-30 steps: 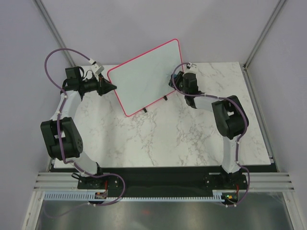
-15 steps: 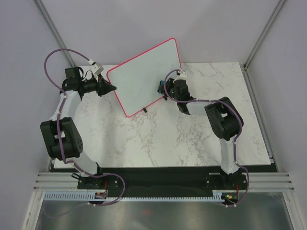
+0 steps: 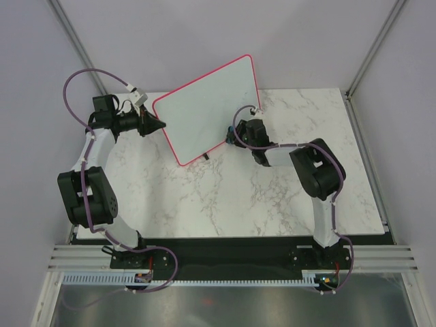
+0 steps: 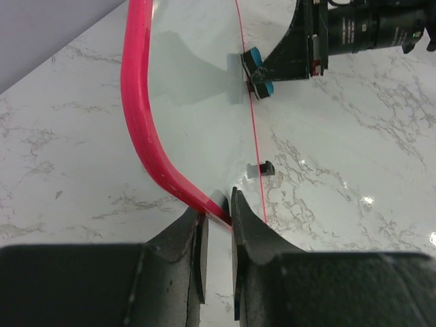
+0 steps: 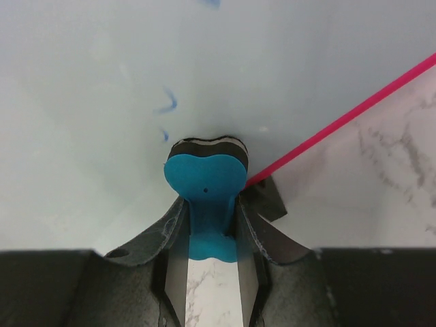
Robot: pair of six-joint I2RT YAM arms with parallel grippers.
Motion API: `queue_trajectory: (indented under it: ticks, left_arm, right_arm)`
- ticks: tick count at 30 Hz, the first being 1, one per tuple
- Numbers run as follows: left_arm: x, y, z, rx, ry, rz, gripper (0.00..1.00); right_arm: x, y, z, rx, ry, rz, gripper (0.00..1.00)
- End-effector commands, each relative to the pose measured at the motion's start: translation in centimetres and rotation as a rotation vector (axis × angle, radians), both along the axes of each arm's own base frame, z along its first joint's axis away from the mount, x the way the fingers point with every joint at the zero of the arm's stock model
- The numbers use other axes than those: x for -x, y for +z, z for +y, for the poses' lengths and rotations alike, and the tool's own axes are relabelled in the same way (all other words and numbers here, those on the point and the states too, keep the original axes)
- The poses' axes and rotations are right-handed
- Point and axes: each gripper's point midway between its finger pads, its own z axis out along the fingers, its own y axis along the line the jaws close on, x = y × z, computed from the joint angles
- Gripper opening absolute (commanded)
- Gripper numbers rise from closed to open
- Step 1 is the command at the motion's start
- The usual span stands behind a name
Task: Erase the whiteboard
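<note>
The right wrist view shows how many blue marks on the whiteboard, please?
3: a curved stroke above the eraser, a small dash between them, a fleck at the top edge. Others may be hidden.

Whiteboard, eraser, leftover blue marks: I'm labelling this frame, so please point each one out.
whiteboard (image 3: 204, 112), top external view, middle of its white face.
eraser (image 5: 204, 178), right wrist view, its blue back.
blue marks (image 5: 168, 102), right wrist view, the larger curved stroke.
</note>
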Motion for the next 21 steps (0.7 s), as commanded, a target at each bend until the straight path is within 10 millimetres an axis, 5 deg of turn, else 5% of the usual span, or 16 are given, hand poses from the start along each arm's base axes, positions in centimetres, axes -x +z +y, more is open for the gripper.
queue_trajectory:
  ticks: [1,9,18,21]
  left_arm:
    - [-1.4,1.0,0.9,-0.118,0.003,-0.166,0.02]
    - [-1.5,1.2,0.9,-0.120,0.005,-0.171,0.02]
    - [-1.6,1.2,0.9,-0.117,0.005,-0.169,0.02]
    - [-1.5,1.2,0.9,-0.117,0.003,-0.170,0.02]
  right_arm:
    - [-4.7,7.5,-3.0,-0.040,-0.132,-0.151,0.00]
    - [-6.3,7.4,-2.2,-0.082,-0.106,-0.131,0.00]
    - [-1.3,2.2,3.0,-0.038,0.036,-0.036,0.00]
    - [-0.1,0.9,3.2,-0.028,0.045,-0.010,0.00]
